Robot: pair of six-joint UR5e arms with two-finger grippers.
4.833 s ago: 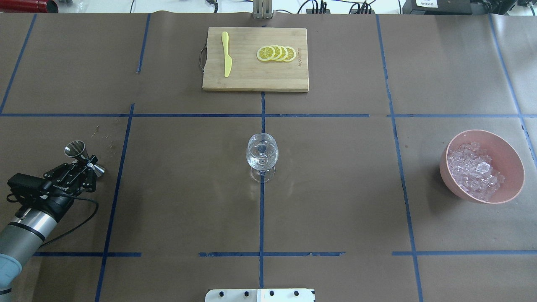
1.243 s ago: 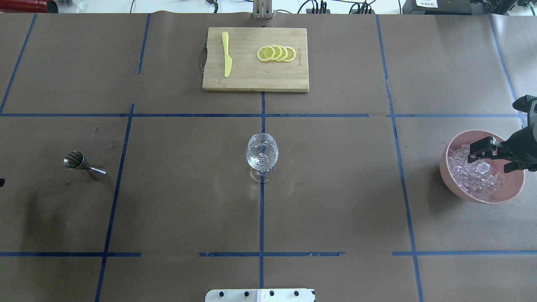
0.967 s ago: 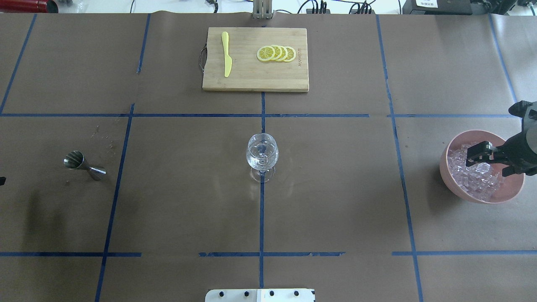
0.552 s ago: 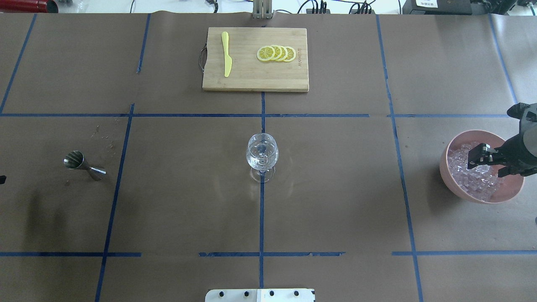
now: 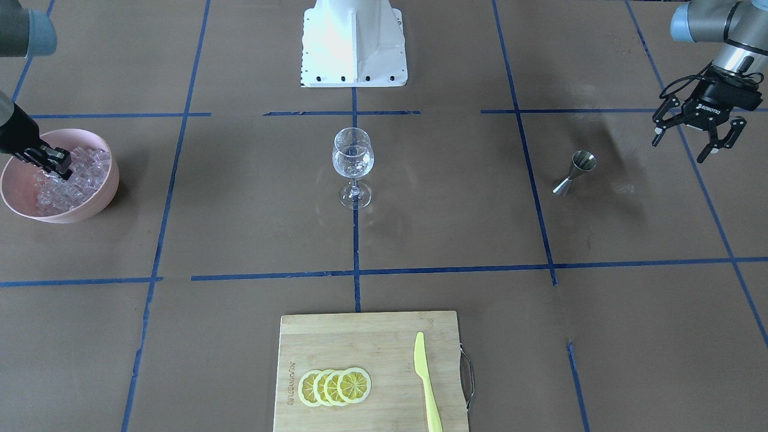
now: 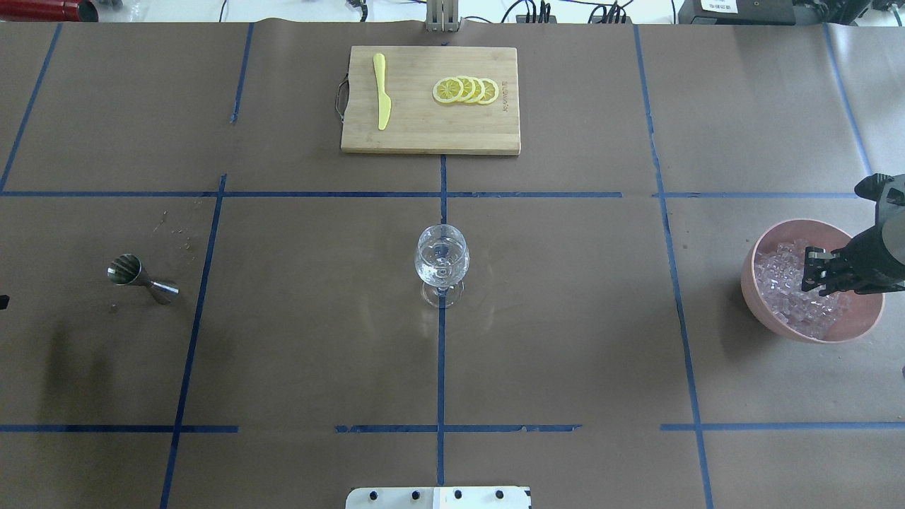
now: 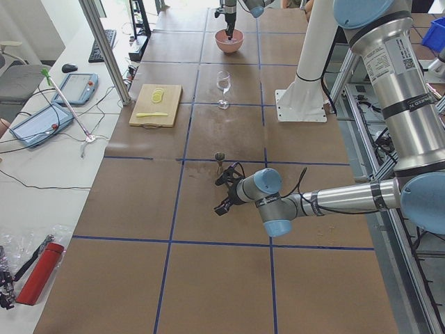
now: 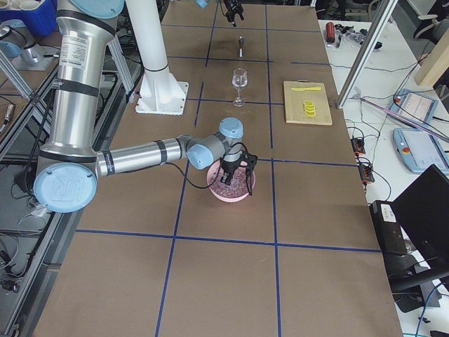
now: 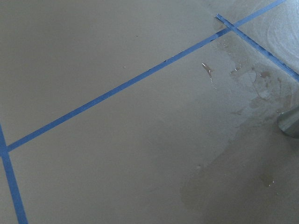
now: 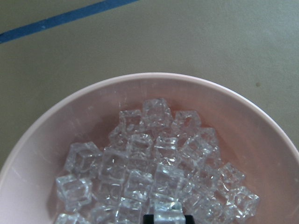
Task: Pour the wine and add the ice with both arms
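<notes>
A clear wine glass stands at the table's middle, also in the front view. A pink bowl at the right holds the ice, many small clear cubes. My right gripper is down in the ice pile with its fingers drawn together on a cube; it also shows in the front view. My left gripper is open and empty, raised beside the steel jigger, which stands alone on the table.
A wooden cutting board at the far middle carries a yellow knife and lemon slices. The white pedestal stands at the robot's side. Wet stains mark the paper near the jigger.
My left gripper let go of the jigger and drew back off the overhead view's left edge. My right gripper came in open over the bowl, sank into the ice and closed.
</notes>
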